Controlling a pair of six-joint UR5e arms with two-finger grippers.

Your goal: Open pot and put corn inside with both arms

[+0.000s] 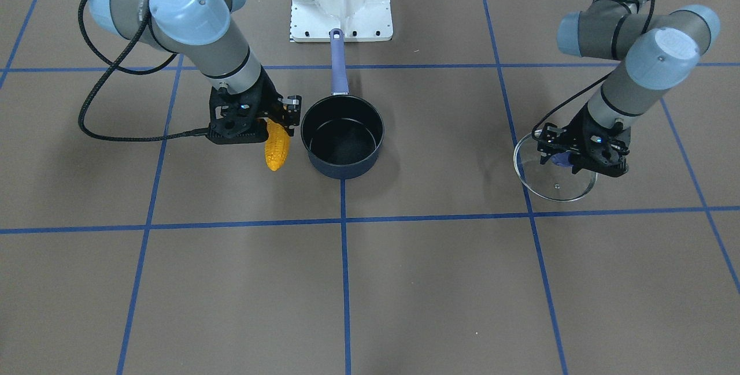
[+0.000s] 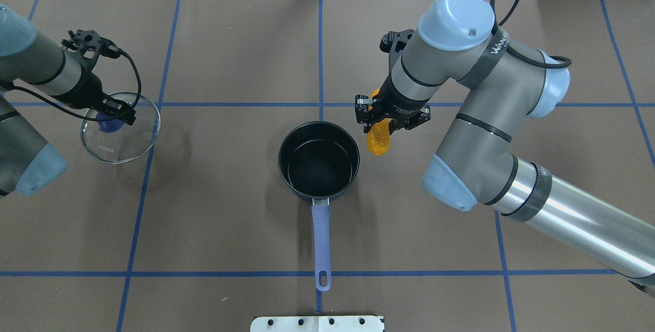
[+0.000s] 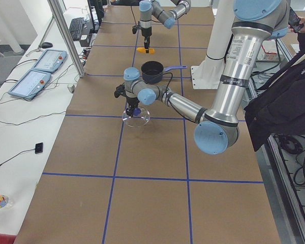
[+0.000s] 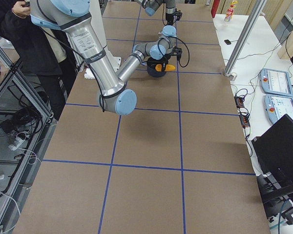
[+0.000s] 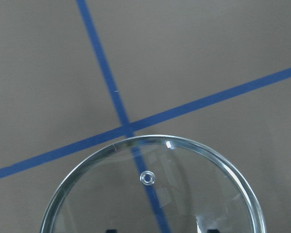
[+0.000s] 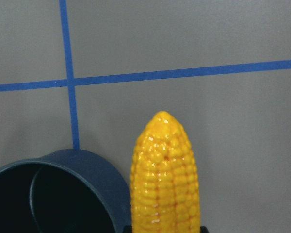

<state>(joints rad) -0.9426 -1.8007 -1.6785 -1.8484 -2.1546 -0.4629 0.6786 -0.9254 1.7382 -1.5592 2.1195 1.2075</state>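
The pot [image 2: 318, 166] stands uncovered at the middle of the table [image 2: 230, 219], its black inside showing and its long purple handle [image 2: 321, 240] pointing back toward the white base mount [image 2: 317, 324]; the corn [image 2: 378, 140] is outside the pot, just beside the rim on the robot's right side, held by the right gripper [image 2: 385, 119], whose fingers are clamped on the cob; in the right wrist view the tapered tip sticks out past the fingers, with the pot's dark blue wall close at the lower left; the right arm [image 2: 486, 117] reaches in across a blue tape line [image 2: 230, 104]; well apart from the pot, on the robot's left side, the glass lid [image 2: 128, 142] lies over a crossing of tape lines; the left gripper [image 2: 115, 117] sits on top of it, fingers pinched on the lid's blue knob [image 2: 107, 126]; whether the lid rests on the table or hangs just above it I cannot tell; the left wrist view looks down through the glass at the tape beneath.
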